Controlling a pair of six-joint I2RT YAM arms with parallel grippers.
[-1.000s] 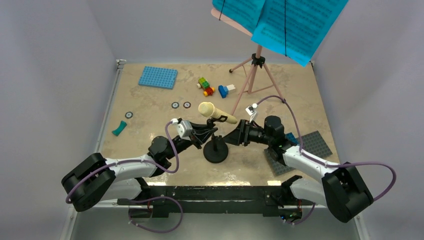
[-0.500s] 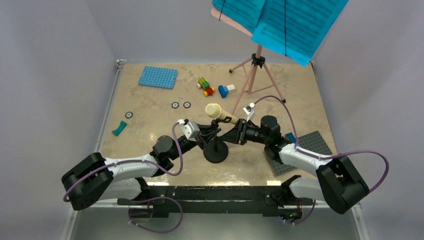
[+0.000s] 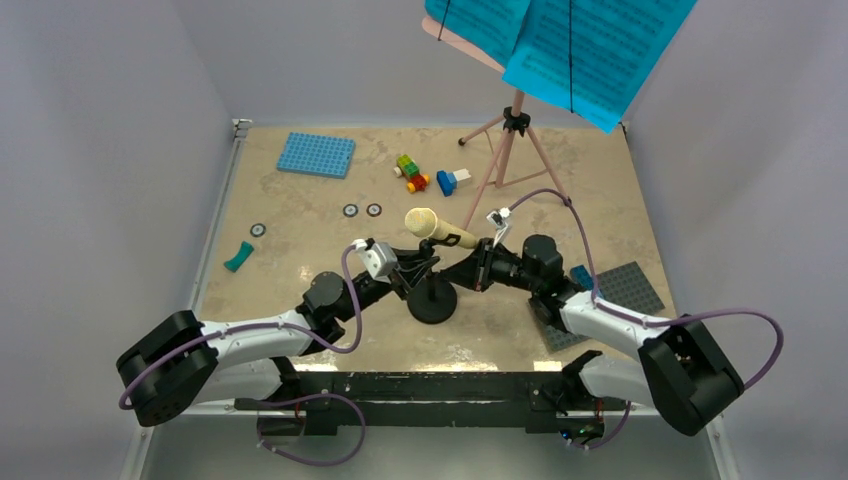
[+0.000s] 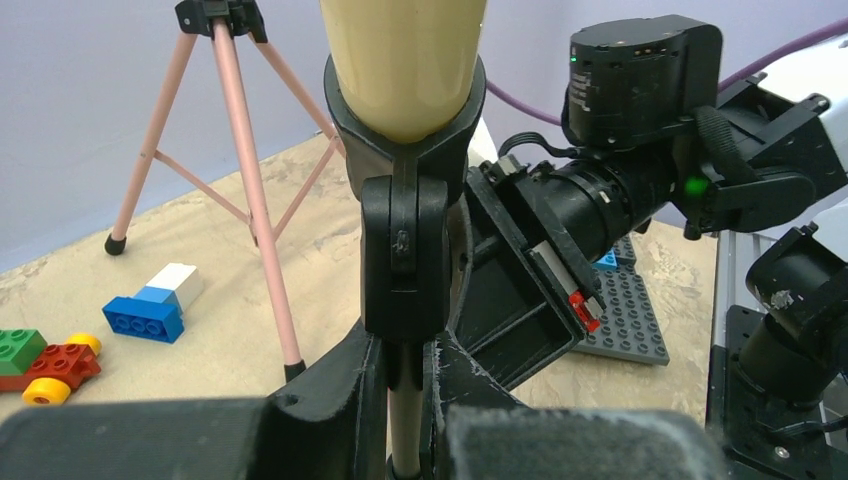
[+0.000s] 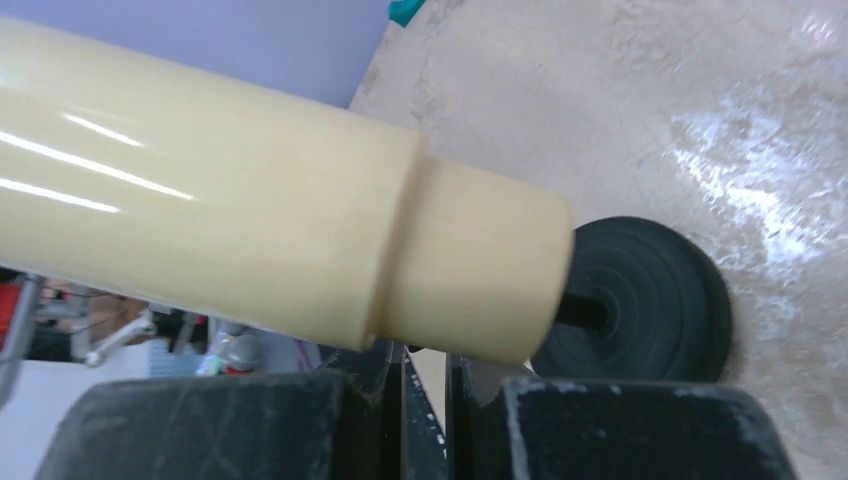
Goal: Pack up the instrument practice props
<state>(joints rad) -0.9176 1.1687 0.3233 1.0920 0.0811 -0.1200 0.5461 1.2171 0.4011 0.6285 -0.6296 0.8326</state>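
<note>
The mic sat tilted in the clip of the mic stand, which stood near the middle of the counter. The left gripper was clamped on the stand's thin post below the clip. The right gripper lay under the mic's tail, jaws nearly together; whether they pinched anything I could not tell. The music stand with its pages stood at the far right.

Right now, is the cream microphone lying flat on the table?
No, in the left wrist view the cream microphone sits in the clip at the top of the black mic stand.
</note>
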